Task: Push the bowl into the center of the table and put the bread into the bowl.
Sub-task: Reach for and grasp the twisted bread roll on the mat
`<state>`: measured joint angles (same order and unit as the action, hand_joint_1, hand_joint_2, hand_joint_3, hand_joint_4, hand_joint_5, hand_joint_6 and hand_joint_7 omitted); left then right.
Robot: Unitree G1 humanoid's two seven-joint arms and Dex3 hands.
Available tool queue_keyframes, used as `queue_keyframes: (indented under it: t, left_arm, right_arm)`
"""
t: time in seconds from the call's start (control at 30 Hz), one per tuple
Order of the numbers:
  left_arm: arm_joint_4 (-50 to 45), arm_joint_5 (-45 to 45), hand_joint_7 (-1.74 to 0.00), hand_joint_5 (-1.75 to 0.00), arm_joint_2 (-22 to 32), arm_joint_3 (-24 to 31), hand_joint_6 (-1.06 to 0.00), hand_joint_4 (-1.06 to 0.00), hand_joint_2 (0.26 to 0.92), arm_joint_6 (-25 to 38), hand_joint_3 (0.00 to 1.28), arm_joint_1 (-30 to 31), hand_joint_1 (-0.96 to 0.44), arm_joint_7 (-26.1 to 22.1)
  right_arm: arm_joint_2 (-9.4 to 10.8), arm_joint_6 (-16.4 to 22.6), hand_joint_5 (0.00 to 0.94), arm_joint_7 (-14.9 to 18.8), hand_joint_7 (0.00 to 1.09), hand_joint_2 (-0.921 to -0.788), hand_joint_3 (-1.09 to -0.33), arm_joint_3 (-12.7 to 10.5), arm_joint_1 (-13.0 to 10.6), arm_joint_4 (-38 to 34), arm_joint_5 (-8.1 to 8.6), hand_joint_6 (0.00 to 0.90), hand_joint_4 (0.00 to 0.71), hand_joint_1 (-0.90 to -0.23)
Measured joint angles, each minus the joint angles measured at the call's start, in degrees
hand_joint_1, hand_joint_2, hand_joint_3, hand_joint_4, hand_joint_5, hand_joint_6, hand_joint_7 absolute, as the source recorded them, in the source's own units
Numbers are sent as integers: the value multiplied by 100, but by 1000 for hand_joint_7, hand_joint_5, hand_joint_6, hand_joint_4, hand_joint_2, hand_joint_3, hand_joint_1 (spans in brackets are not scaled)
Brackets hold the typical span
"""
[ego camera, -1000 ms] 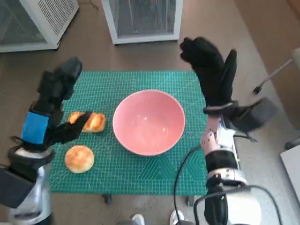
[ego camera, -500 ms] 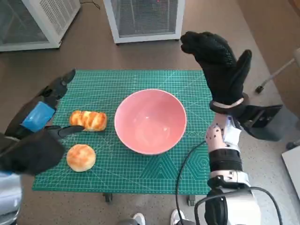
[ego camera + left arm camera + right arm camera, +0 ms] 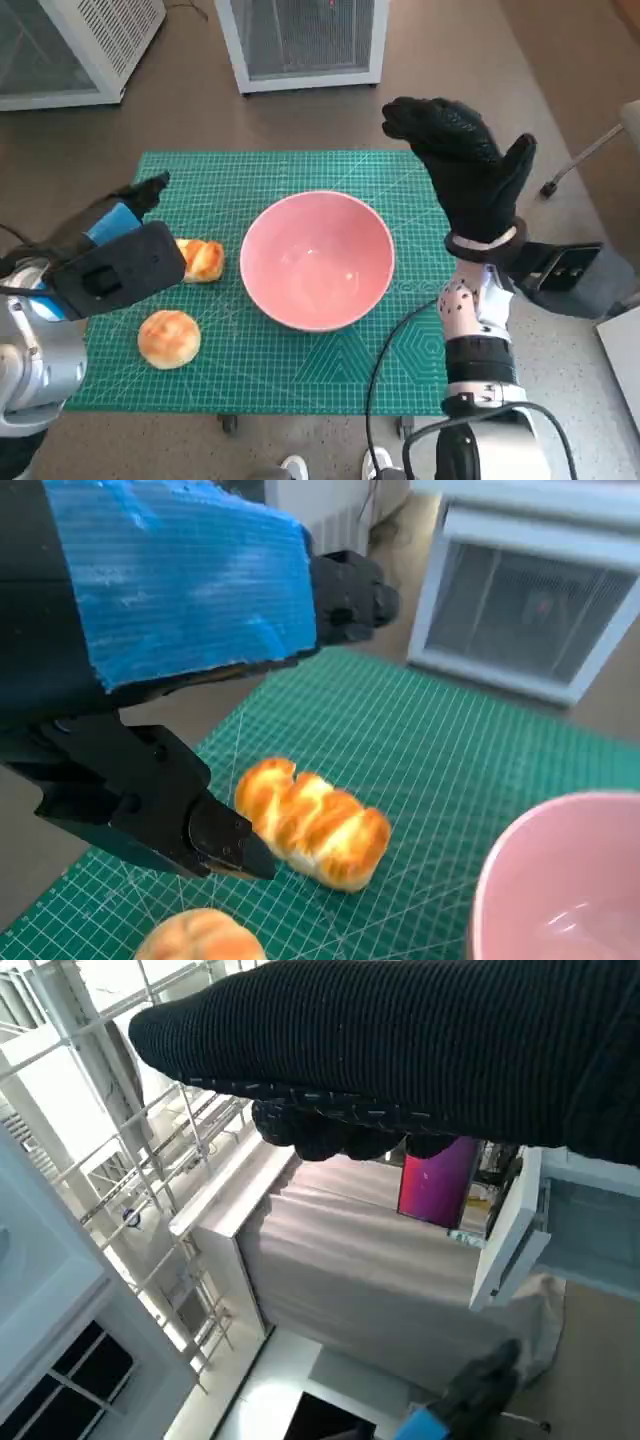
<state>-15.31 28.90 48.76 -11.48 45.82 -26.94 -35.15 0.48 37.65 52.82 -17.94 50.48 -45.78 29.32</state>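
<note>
A pink bowl (image 3: pixel 318 259) stands empty near the middle of the green mat (image 3: pixel 260 370); its rim (image 3: pixel 560 870) also shows in the left wrist view. A long braided bread (image 3: pixel 204 259) (image 3: pixel 312 823) lies left of the bowl. A round bun (image 3: pixel 169 338) (image 3: pixel 198 938) lies nearer the front edge. My left hand (image 3: pixel 128 208) (image 3: pixel 180 630) hovers over the long bread with fingers apart, holding nothing. My right hand (image 3: pixel 459 166) (image 3: pixel 400 1050) is raised high to the right of the bowl, fingers spread and empty.
Two white cabinets (image 3: pixel 303 40) (image 3: pixel 75 45) stand on the floor beyond the table. A black cable (image 3: pixel 385 350) runs along my right forearm. A chair base (image 3: pixel 585 160) is at the far right.
My left arm has dropped and swung in, so its wrist housing now covers part of the long bread. The right hand stays raised, barely shifted. Bowl and breads have not moved.
</note>
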Motion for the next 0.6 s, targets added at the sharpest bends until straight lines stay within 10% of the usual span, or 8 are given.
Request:
queue_keyframes:
  t: [0.6]
  left_arm:
    - [2274,55,-17,-1,-444,-481,-161,-40,716,-734,50,-704,29,122]
  right_arm:
    - [31,-251,0,-3,1,-921,-666,141,-369,538,50,402,264,-612]
